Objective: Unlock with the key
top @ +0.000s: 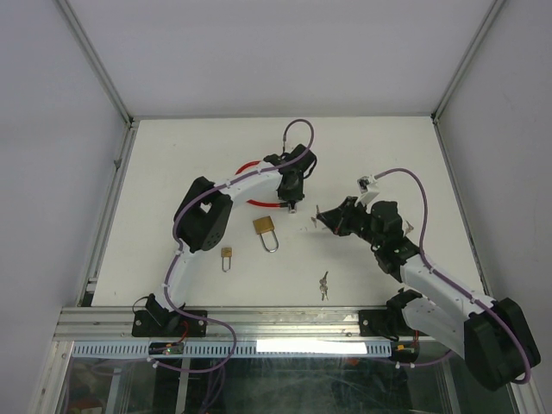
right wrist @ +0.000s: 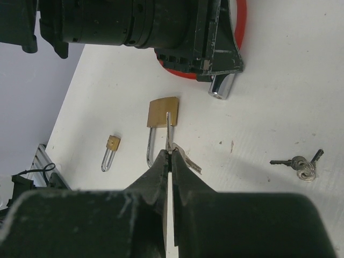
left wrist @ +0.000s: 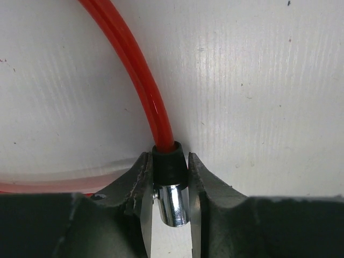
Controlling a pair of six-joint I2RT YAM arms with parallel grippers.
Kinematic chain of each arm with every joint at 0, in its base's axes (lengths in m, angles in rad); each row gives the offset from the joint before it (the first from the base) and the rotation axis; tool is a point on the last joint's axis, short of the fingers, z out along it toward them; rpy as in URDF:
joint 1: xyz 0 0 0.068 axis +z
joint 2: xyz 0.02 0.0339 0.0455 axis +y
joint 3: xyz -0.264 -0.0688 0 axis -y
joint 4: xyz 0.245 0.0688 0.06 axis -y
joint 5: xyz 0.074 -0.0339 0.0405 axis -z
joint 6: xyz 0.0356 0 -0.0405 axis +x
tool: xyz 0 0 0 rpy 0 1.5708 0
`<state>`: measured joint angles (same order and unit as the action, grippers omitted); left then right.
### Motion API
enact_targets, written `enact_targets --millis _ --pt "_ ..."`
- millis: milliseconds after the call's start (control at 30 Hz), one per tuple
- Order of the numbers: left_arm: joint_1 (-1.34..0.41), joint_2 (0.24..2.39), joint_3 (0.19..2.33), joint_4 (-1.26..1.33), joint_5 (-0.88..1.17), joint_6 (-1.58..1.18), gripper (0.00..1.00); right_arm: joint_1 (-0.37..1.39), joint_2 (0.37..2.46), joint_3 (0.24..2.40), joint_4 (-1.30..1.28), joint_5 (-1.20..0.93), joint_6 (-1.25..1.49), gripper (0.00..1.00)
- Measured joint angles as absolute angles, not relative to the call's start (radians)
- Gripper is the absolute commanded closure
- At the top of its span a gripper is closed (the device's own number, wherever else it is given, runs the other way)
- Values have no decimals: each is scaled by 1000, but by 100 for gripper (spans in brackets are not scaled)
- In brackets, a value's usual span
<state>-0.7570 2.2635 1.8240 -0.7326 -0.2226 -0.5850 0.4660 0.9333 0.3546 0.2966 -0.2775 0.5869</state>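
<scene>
A red cable lock [top: 250, 168] lies at the table's middle back. My left gripper [top: 290, 197] is shut on its black and chrome lock end [left wrist: 171, 185], jaws on both sides [left wrist: 169, 161]. The red cable [left wrist: 137, 75] curves away from it. My right gripper [top: 314, 222] is shut on a silver key [right wrist: 169, 131], held above the table with the blade pointing forward; a second key [right wrist: 187, 160] hangs beside it. From the right wrist view the gripper [right wrist: 171, 156] faces the chrome lock end [right wrist: 221, 87], still some way off.
A large brass padlock [top: 265, 229] lies just left of the right gripper, also in the right wrist view [right wrist: 163, 112]. A small brass padlock [top: 227, 256] lies further left. A spare key bunch [top: 323, 285] lies near the front edge.
</scene>
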Motion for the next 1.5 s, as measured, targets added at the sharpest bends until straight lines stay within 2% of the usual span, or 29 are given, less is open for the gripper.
enact_targets --millis 67,300,767,1500 --pt "-749 2262 1823 -733 -222 -594 100 466 954 355 307 -280 589 100" --pt "-697 2198 1742 -698 -173 -641 100 466 1037 363 325 -312 592 100" --pt "-626 1929 1538 -538 -41 -746 100 467 1289 496 457 -490 671 100" --pt "-613 1848 1439 -442 38 -796 100 469 1567 604 611 -586 821 100"
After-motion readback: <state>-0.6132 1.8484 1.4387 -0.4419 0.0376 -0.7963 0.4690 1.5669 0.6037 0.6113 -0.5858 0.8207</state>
